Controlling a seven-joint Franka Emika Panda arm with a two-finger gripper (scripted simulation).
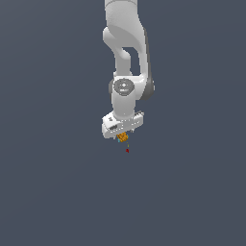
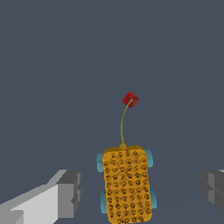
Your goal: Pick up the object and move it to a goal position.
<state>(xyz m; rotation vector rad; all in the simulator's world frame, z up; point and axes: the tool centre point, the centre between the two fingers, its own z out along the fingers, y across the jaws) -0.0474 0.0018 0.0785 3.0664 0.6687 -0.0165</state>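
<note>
The white pincer point(image 1: 123, 136) stands wide open, its grey fingers point(image 2: 70, 192) apart on either side of the orange piece point(image 2: 127, 185), gripping nothing. Just beyond that piece sits the small red end piece, joined to it by a thin line.

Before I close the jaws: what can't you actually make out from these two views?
- Orange toy piece: its near end is cut off by the wrist view's edge; in the exterior view it is too small for detail and partly hidden under the gripper.
- Height of the piece, and of the red end of its cord, above any surface: the plain background gives no cue.
- Both fingers: cut off by the wrist view's edges.
</note>
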